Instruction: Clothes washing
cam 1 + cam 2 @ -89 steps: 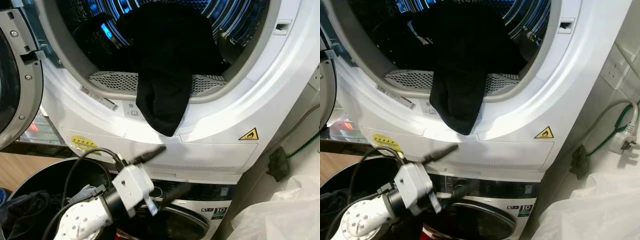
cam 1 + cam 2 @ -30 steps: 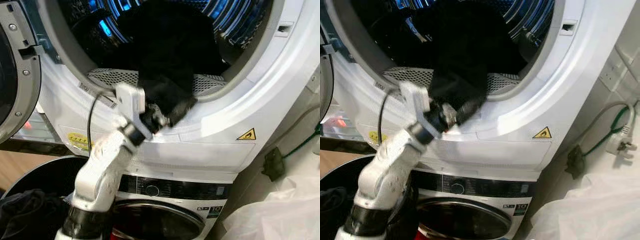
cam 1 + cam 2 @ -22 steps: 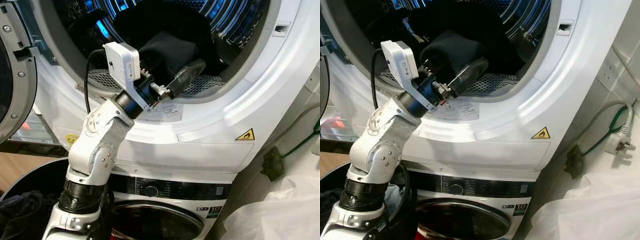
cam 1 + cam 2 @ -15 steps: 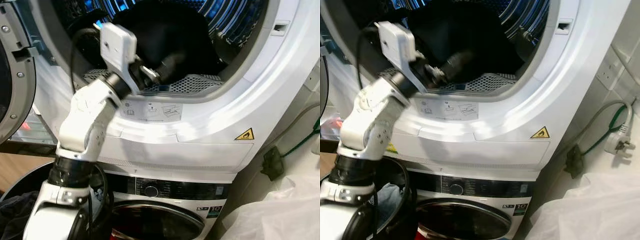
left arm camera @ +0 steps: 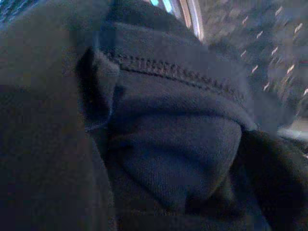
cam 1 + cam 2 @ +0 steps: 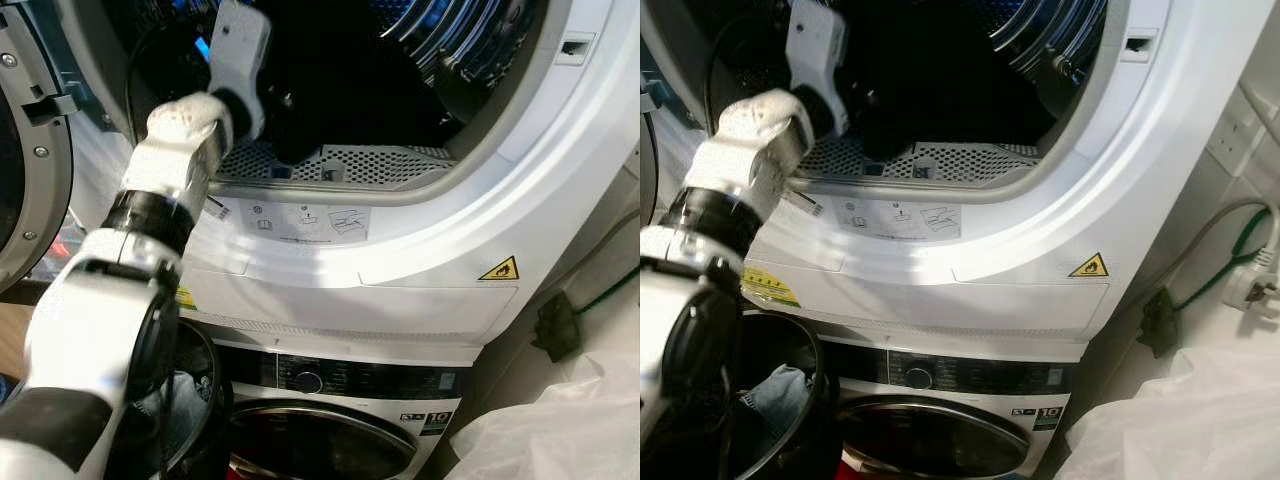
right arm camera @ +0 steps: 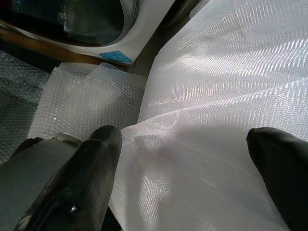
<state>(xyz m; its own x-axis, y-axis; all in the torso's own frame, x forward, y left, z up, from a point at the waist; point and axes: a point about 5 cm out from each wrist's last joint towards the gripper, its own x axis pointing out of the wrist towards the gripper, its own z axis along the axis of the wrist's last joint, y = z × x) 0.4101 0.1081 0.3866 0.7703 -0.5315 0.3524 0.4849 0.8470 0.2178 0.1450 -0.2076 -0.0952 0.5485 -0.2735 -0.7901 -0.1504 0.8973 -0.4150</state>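
The black garment [image 5: 178, 144] lies inside the drum [image 6: 450, 50] of the upper machine [image 6: 1040, 230], bunched just behind the perforated lint grille [image 6: 340, 165] at the mouth. Nothing of it hangs over the white door rim [image 6: 420, 245]. In the left wrist view the cloth is pressed right up to the lens: a stitched hem runs slantwise across a thick fold, with a strip of ribbed metal drum behind.

So the garment sits straight ahead of the left gripper [image 6: 285, 125], along the line in which the forearm points, inward and a little down toward the drum floor. The gripper is buried in the dark of the opening, just above the grille, and the pictures do not show how its fingers stand or whether they have cloth between them; I cannot tell. The camera box on the left wrist [image 6: 818, 45] stands at the edge of the opening.

The left arm is plainly the nearer one, reaching up from beside the open round door [image 6: 30, 150]. The right gripper [image 7: 192, 168] hangs low, fingers spread wide and holding nothing, over white plastic sheeting [image 7: 231, 72] and bubble wrap [image 7: 82, 96] on the floor.

Below, the lower machine [image 6: 940, 400] has its own dark door shut, with blue cloth [image 6: 775, 395] in the black basket to its left
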